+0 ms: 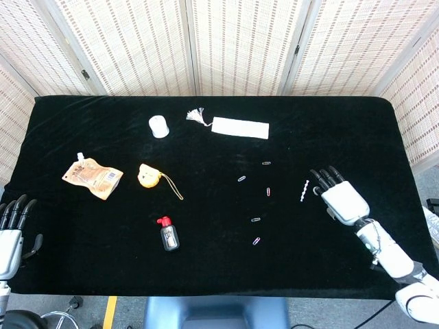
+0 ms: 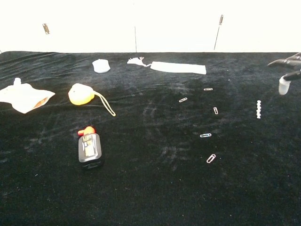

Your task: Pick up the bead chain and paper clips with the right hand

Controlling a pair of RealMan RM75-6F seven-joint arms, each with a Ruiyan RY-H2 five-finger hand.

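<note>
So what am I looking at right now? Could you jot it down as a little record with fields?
surface: table under black cloth
right hand: open, fingers spread, beside the bead chain, not touching it
left hand: open, at the near left edge
bead chain: lying flat
paper clips: five, scattered left of the chain
other items: orange pouch, small bottle with red cap, white tasselled bookmark

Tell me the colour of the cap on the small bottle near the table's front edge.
Red, on the small dark bottle; the chest view shows it best.

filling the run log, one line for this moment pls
right hand: open, beside bead chain | paper clips: untouched on table | left hand: open, idle
</note>
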